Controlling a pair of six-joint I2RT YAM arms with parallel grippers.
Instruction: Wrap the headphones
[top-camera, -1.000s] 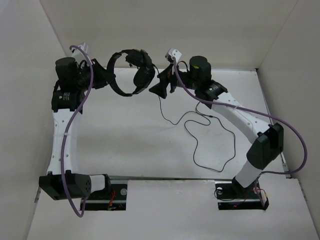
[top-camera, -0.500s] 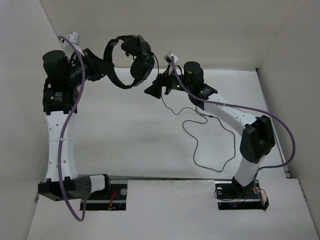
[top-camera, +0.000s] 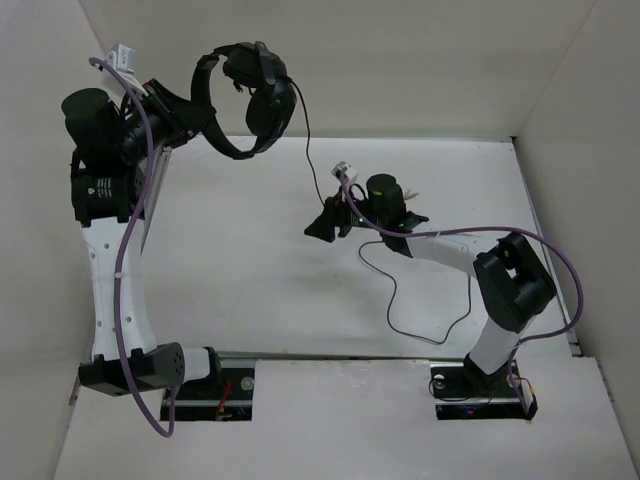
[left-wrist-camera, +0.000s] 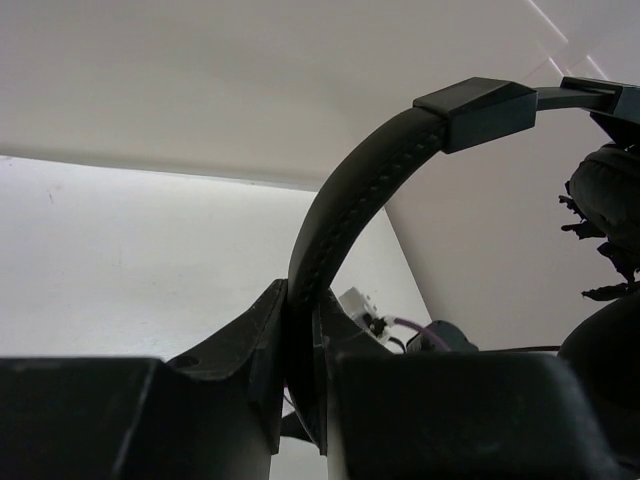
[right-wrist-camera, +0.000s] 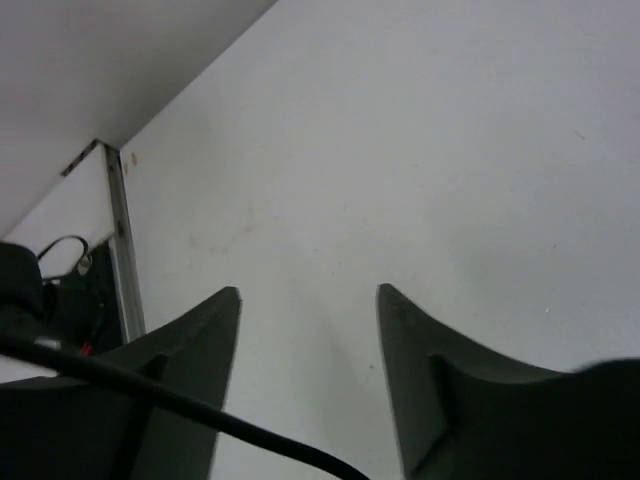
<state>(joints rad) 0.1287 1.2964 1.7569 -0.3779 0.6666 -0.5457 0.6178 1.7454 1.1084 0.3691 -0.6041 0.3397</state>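
Note:
The black headphones hang in the air at the back left. My left gripper is shut on their headband. In the left wrist view the headband rises from between my shut left gripper, with an earcup at the right. The thin black cord drops from an earcup to my right gripper, then loops over the table. My right gripper is open low over the table. The cord crosses deep between its fingers, near the palm. The plugs do not show.
White walls close in the table at the back and both sides. Purple arm cables run along each arm. The right arm's elbow is folded at the right. The arm bases sit at the near edge.
My left arm has lifted the headphones up and to the left. My right gripper has moved away from the earcups, toward the near side and lower, along the cord, and stayed open.

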